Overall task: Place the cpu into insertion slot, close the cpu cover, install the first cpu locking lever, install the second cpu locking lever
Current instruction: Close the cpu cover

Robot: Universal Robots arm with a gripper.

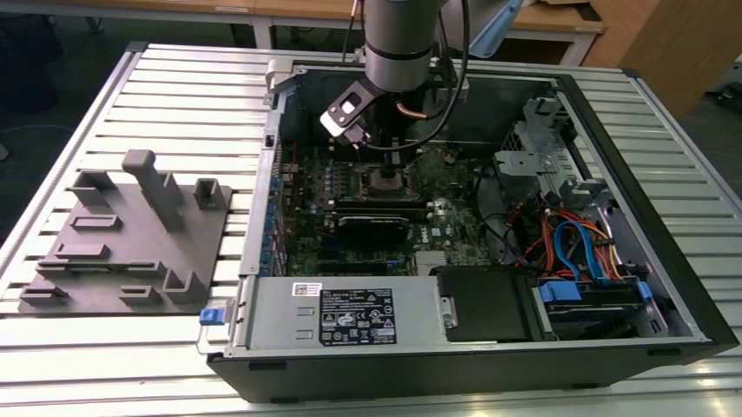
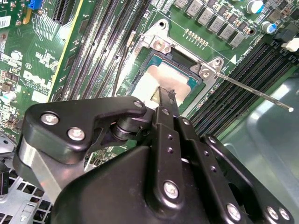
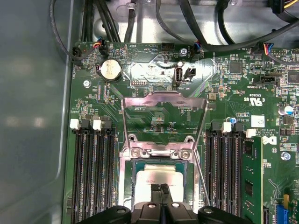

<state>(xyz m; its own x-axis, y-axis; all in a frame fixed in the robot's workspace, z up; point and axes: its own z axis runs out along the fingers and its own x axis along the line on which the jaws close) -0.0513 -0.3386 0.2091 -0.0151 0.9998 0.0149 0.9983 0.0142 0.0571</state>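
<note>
cpu (image 3: 159, 179) sits in the insertion slot (image 3: 189, 176), silver top up, and looks flat and square to the rim. Gripper (image 3: 160, 187) fingers are pressed together with nothing between them, tips over the cpu's top; can't tell if they touch it. cpu cover (image 3: 163, 99) is swung open, lying back over the green board (image 3: 154, 70). One locking lever (image 2: 252, 92) sticks out free beside the socket. Reads as the seating step: keep any push light and straight down, no sideways drag, check all four corners are flush.
</note>
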